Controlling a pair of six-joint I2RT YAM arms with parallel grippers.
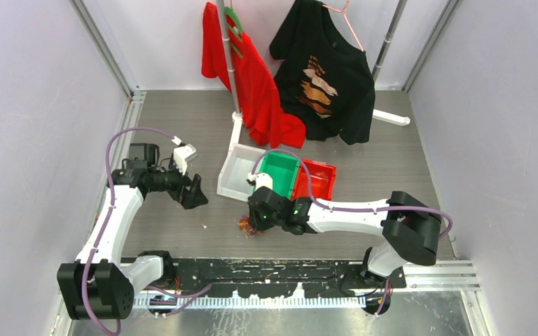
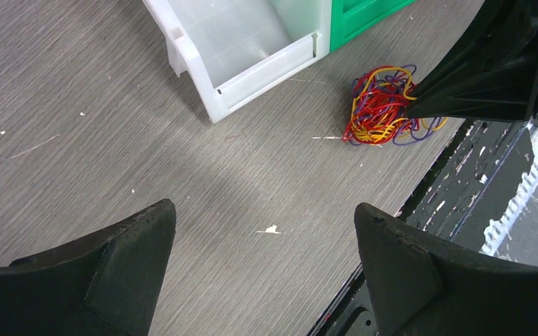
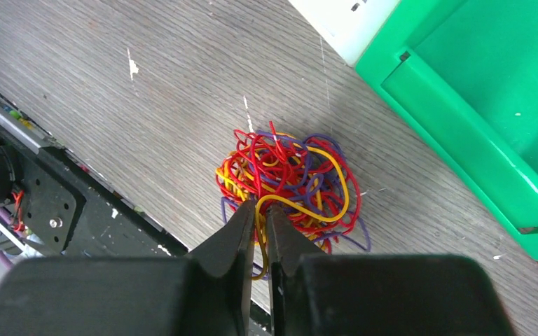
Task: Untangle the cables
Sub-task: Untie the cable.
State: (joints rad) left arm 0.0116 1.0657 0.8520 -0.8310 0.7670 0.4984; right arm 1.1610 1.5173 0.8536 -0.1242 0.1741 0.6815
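Down by the middle of the near edge of the tabletop (image 1: 406, 168), the cables (image 3: 287, 185) lie in one red, yellow and purple knot. The right gripper (image 3: 260, 207) has its jaws pinched on a yellow strand. The left gripper (image 2: 265, 210) hangs nearer the left edge, jaws wide.

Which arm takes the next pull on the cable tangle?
Right. The right fingers pinch a yellow strand of the cables; the left fingers are spread open, well apart from the tangle.
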